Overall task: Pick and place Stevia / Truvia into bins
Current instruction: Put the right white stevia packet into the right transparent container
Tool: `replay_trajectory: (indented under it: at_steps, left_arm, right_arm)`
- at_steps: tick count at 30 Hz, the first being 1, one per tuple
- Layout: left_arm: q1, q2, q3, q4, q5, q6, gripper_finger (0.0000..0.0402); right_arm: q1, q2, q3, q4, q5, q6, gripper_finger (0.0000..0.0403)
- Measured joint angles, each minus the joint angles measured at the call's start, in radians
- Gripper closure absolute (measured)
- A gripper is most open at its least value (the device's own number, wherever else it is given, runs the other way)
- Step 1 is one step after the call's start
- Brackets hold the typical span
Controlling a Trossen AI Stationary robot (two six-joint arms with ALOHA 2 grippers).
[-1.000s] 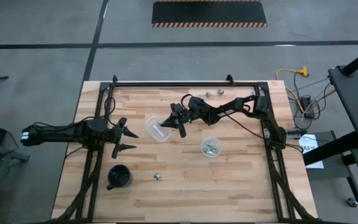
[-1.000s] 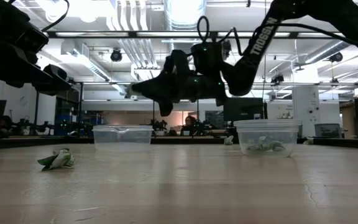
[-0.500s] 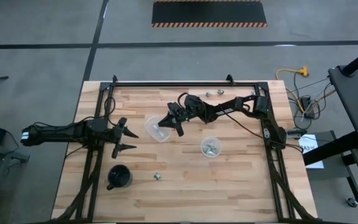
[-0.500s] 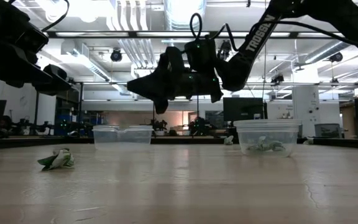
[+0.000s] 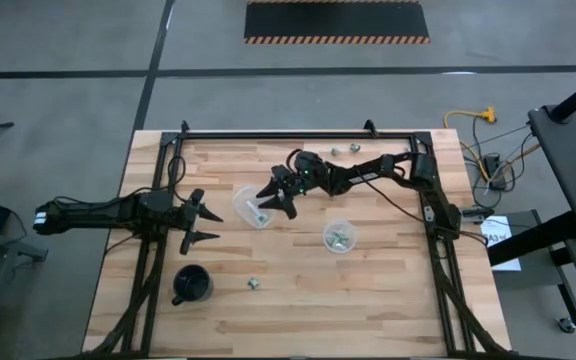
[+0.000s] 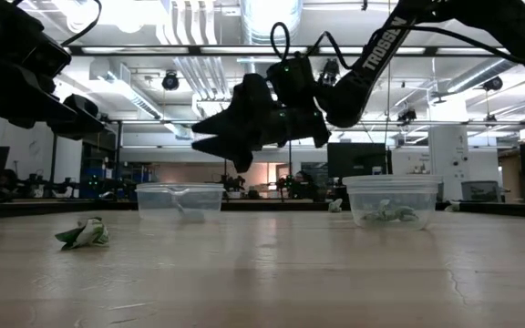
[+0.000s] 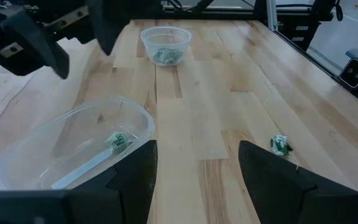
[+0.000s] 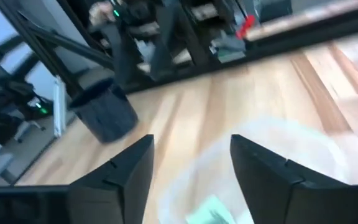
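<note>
right pincer (image 5: pixel 271 198) open above packet (image 5: pixel 260 213) in left bin (image 5: pixel 251 207)

The right gripper (image 8: pixel 190 174) is seen with fingers spread above a clear bin (image 8: pixel 278 162), in which a green-and-white packet (image 8: pixel 209 211) lies. A black cup (image 8: pixel 104 115) stands farther off on the wooden tabletop (image 8: pixel 241 99).

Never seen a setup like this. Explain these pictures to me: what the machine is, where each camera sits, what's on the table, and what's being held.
Two robot arms work at a wooden table. One picture looks down from above, one looks level across the table, and one sits on each wrist. The right claw hangs open over a clear bin with a green packet inside; it holds nothing. The left claw waits open nearby. A second bin holds packets, three loose packets lie on the wood, and a black cup stands near the left arm.
</note>
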Motion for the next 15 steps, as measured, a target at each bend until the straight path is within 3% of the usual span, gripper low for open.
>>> replay_trajectory:
  at_steps: [10,15]
  left_arm:
    - [0.000,0.000,0.000,0.000,0.000,0.000,0.0193]
    - [0.000,0.000,0.000,0.000,0.000,0.000,0.0193]
  right_arm:
    - [-0.051,-0.166,0.000,-0.470,0.021,-0.124,0.0188]
    - [-0.052,-0.266,0.000,-0.752,0.204,-0.261,0.0189]
